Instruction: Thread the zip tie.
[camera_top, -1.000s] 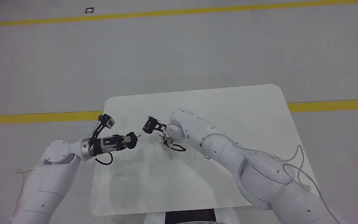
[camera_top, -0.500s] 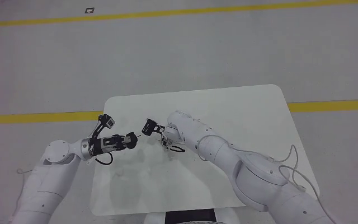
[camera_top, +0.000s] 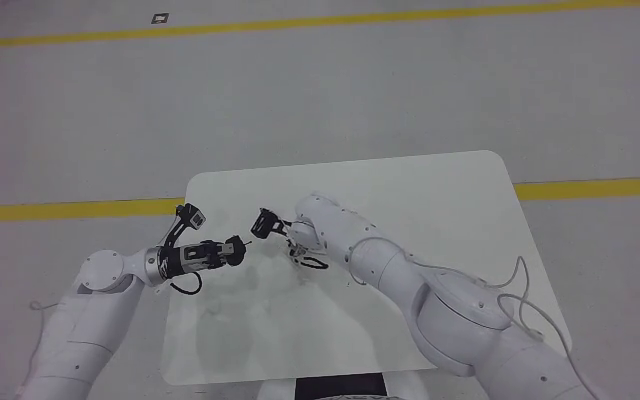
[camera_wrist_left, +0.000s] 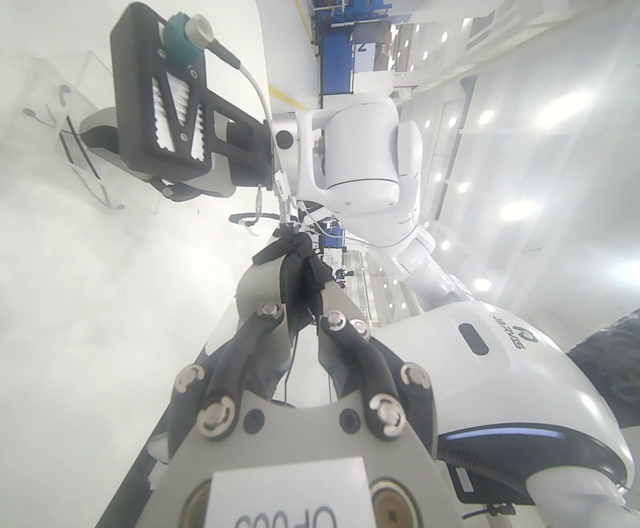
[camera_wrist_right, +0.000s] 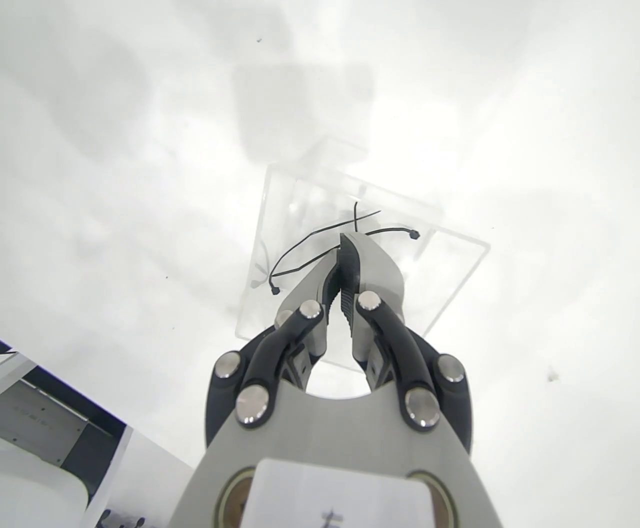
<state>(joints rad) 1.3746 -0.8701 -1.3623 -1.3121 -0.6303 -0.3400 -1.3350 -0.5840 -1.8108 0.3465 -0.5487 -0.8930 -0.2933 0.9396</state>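
A small clear tray (camera_wrist_right: 450, 260) lies on the white table (camera_top: 430, 200) with two black zip ties in it: one (camera_wrist_right: 300, 240) curls to one side, the other (camera_wrist_right: 395, 231) ends in a small head. My right gripper (camera_wrist_right: 345, 242) points down at the spot where they cross. Its fingers are shut, and I cannot tell if a tie is pinched. In the top view the right gripper (camera_top: 297, 257) is just left of the table's middle. My left gripper (camera_top: 238, 248) hovers a short way left of it, level with the table, shut (camera_wrist_left: 296, 247) on a thin black zip tie (camera_wrist_left: 291, 360).
The tray (camera_wrist_left: 50, 75) lies beneath the right gripper's fingers. The wide right and near parts of the table are bare. Yellow floor lines (camera_top: 300, 20) run behind and beside the table.
The right arm's wrist has shifted slightly left, toward the left gripper. The left arm has kept still.
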